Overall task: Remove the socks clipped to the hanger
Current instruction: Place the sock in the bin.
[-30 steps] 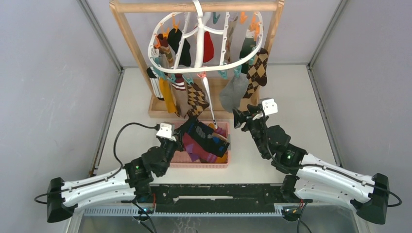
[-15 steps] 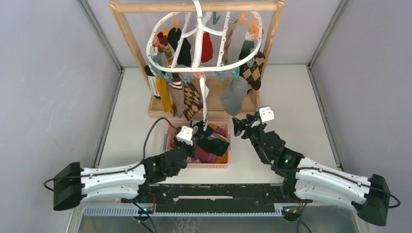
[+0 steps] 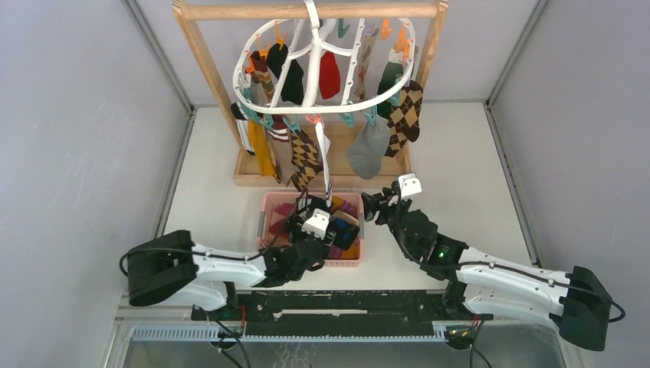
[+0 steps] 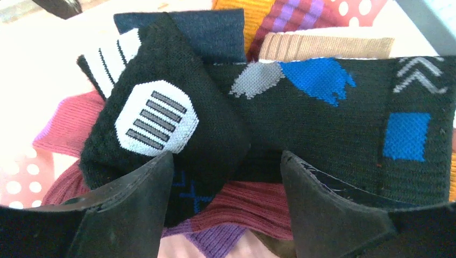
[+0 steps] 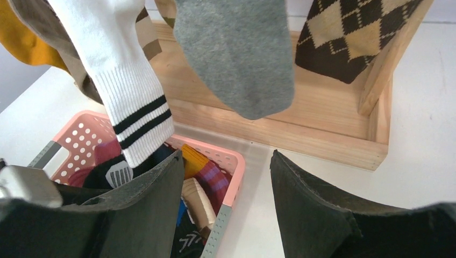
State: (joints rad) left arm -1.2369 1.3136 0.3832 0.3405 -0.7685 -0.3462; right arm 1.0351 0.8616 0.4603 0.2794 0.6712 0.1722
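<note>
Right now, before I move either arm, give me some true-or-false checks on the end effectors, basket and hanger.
The left end effector is open over the pink basket. True.
The right end effector grips the grey sock. False: it is open and empty; the grey sock hangs clipped beyond it.
The hanger is bare. False: several socks hang from it.
A black sock with blue patches lies on top in the basket. True.

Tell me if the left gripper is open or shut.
Open: the left gripper has its fingers spread apart above the black socks, gripping nothing.
</note>
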